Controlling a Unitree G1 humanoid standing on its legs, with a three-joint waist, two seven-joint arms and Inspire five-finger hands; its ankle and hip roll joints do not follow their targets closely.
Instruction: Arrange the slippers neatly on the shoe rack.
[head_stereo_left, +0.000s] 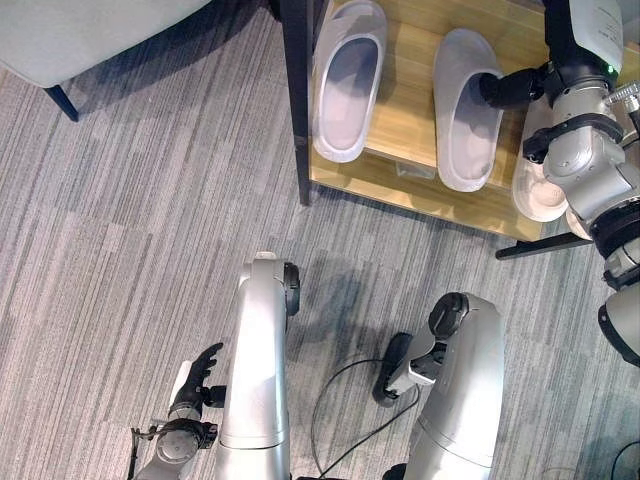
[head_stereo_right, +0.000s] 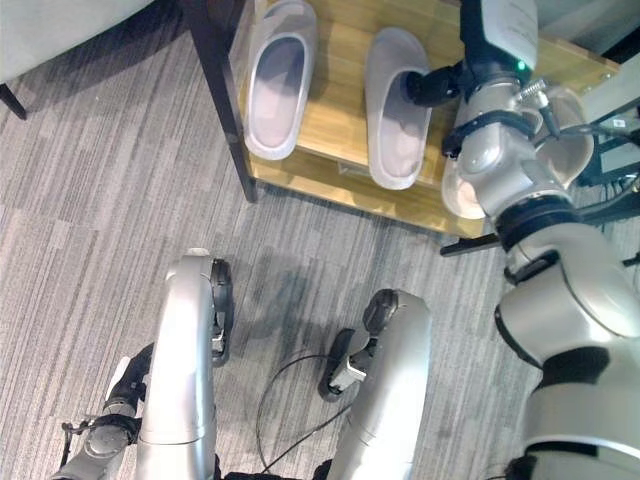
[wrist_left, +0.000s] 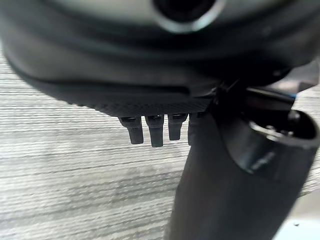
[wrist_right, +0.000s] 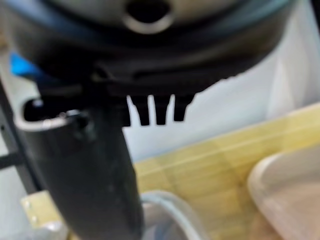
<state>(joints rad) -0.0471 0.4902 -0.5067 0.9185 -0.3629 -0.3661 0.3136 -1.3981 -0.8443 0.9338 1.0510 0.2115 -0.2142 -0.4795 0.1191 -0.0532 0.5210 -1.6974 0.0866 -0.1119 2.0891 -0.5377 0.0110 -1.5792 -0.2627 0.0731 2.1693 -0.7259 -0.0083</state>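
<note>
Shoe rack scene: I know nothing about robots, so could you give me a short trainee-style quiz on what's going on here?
1. True or false: the left robot hand is resting on a slipper.
2. Which slipper is the right robot hand at? A: the one furthest left. B: the second from the left. C: the one furthest right.
3. How many slippers lie on the shoe rack?

Key
1. False. It hangs low over the carpet, away from the rack.
2. B. It is at the opening of the second slipper from the left.
3. Four.
</note>
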